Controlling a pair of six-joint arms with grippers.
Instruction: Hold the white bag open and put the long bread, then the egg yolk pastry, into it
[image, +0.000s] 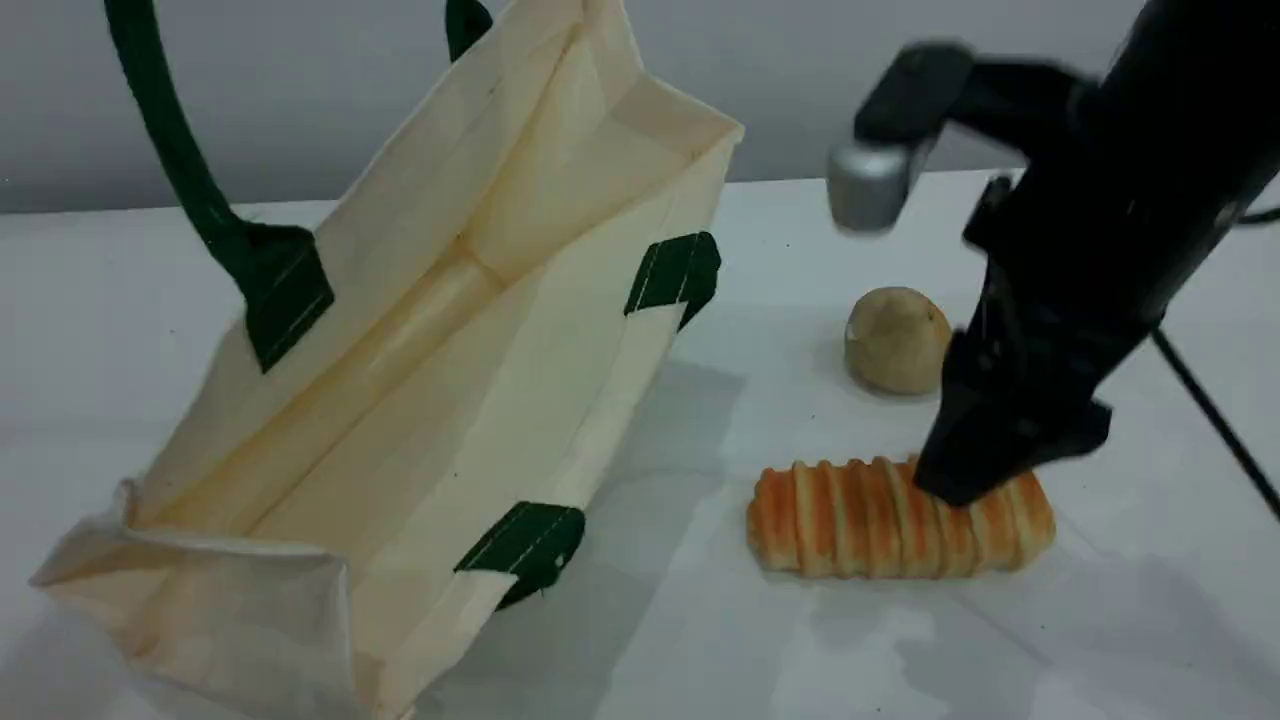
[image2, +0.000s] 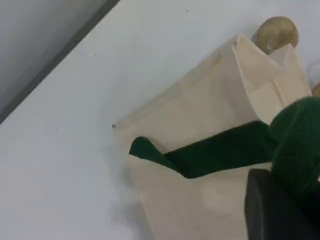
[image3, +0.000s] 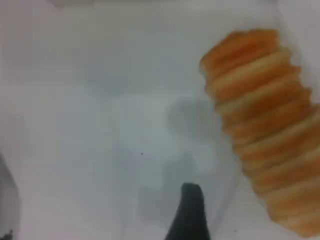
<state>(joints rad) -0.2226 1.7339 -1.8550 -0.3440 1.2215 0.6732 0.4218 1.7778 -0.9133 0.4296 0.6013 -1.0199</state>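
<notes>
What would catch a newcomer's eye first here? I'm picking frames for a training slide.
The big white bag gapes open on the table's left, one green handle pulled upward by the shut left hand. Right of it, the open right hand reaches over the long bread, with the egg yolk pastry just behind.
</notes>
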